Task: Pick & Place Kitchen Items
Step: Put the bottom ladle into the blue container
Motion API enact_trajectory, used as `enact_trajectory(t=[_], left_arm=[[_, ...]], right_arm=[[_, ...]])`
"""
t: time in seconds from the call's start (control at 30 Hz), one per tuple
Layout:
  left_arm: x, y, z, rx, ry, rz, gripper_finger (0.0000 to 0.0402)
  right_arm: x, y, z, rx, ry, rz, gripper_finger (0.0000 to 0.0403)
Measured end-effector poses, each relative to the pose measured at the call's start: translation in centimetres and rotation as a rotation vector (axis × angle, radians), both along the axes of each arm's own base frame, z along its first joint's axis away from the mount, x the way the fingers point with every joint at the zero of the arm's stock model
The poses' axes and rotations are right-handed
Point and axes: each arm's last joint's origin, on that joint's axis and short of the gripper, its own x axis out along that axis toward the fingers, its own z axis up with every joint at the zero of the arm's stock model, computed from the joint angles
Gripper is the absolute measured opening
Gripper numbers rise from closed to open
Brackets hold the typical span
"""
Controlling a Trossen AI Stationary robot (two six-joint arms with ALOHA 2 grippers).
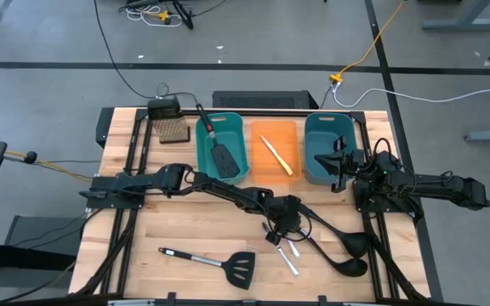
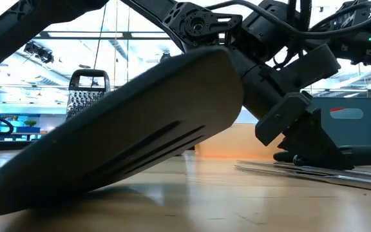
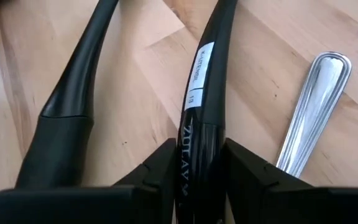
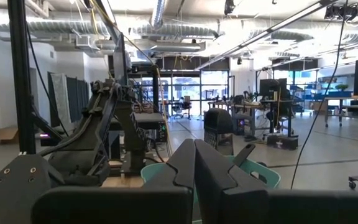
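Two arms work over the bench (image 1: 185, 229) from above: the left gripper (image 1: 281, 223) is down on a ladle handle (image 1: 317, 231), with silver knives (image 1: 289, 255) just beside it and a spatula (image 1: 215, 259) lying apart. The right gripper (image 1: 340, 163) hangs over a teal bin (image 1: 323, 127). At bench level, that spatula's blade (image 2: 127, 148) fills the foreground. Left wrist: fingers (image 3: 160, 174) clamped on the ladle handle (image 3: 207, 93), a knife handle (image 3: 312, 106) beside. Right wrist: fingers (image 4: 219, 168) pressed together.
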Motion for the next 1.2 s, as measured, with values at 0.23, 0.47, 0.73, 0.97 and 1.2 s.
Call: enact_trajectory(t=[0.23, 0.47, 0.73, 0.97, 1.2], left_arm=[[-0.4, 0.2, 0.8, 0.034, 0.024, 0.028, 0.0109], [-1.1, 0.6, 4.5, 0.125, 0.003, 0.049, 0.0109], [-2.3, 1.3, 8.3, 0.182, 0.005, 0.004, 0.0109], [-4.0, 2.0, 11.3, 0.163, 0.045, -0.079, 0.0109], [-6.0, 3.1, 15.5, 0.147, 0.020, -0.080, 0.0109]], right_arm=[[0.0, 0.0, 0.0, 0.000, 0.001, 0.000, 0.0007], [0.0, 0.0, 0.0, 0.000, -0.003, 0.008, 0.0007], [-0.1, 0.0, 0.2, 0.002, -0.024, 0.011, 0.0007], [-0.1, 0.1, 0.3, -0.005, -0.030, 0.036, 0.0007], [-0.1, 0.1, 0.3, -0.005, -0.030, 0.036, 0.0007]])
